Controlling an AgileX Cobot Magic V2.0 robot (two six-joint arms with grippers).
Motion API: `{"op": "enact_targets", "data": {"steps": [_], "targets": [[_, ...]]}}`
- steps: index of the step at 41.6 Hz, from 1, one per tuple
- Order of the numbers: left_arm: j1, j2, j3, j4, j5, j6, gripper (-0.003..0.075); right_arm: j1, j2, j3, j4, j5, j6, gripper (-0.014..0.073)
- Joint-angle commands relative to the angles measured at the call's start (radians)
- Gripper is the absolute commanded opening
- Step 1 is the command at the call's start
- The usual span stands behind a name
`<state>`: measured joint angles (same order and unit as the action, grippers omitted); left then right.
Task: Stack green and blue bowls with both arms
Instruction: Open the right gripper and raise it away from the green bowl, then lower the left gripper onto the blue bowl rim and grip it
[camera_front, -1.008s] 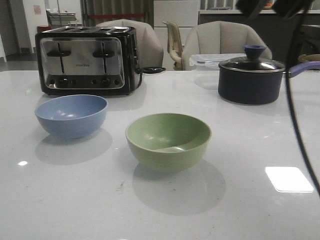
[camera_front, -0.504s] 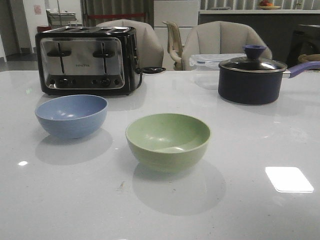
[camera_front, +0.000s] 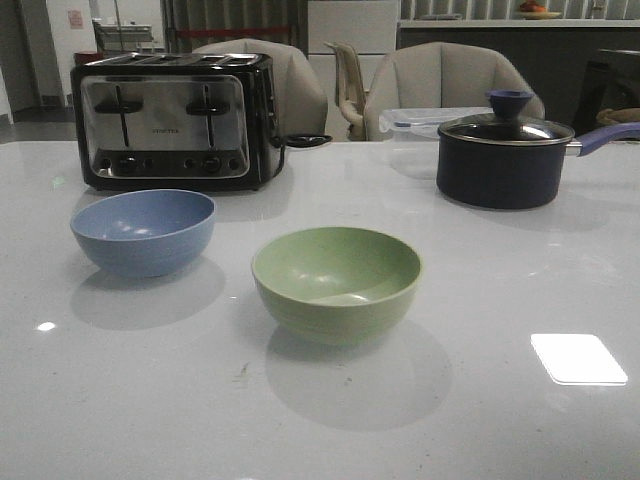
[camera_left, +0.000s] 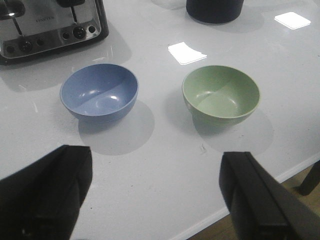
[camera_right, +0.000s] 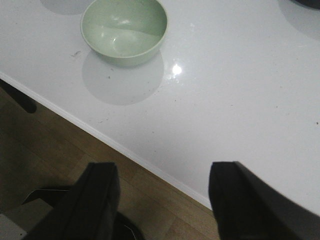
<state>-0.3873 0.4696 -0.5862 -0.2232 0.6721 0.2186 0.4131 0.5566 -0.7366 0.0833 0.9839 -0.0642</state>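
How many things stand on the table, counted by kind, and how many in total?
Bowls: 2, the blue bowl and the green bowl
Toasters: 1, the toaster
Saucepans with lid: 1, the saucepan
Clear plastic containers: 1, the container
Total: 5

Glossy white bench (camera_front: 500, 420) catching a ceiling-light glare; grey padded chairs (camera_front: 450, 80) behind; wood floor (camera_right: 50, 150) below; brightly lit room.

Blue bowl (camera_front: 143, 231) beside green bowl (camera_front: 336, 283)
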Motion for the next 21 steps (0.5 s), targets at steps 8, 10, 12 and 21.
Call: {"op": "enact_targets", "data": {"steps": [8,10,12,21], "targets": [[-0.006,0.012,-0.036,-0.02,-0.083,0.004,0.058,-0.003,0.003,-0.026,-0.006,-0.051,0.0,0.0505],[-0.006,0.012,-0.036,-0.02,-0.086,0.004,0.058,-0.003,0.003,-0.026,-0.006,-0.051,0.0,0.0505],[-0.006,0.012,-0.036,-0.02,-0.088,0.004,0.058,-0.003,0.003,-0.026,-0.006,-0.051,0.0,0.0505],[-0.006,0.064,-0.084,-0.003,-0.025,-0.013,0.058,-0.003,0.003,-0.026,-0.006,-0.051,0.0,0.0505]]}}
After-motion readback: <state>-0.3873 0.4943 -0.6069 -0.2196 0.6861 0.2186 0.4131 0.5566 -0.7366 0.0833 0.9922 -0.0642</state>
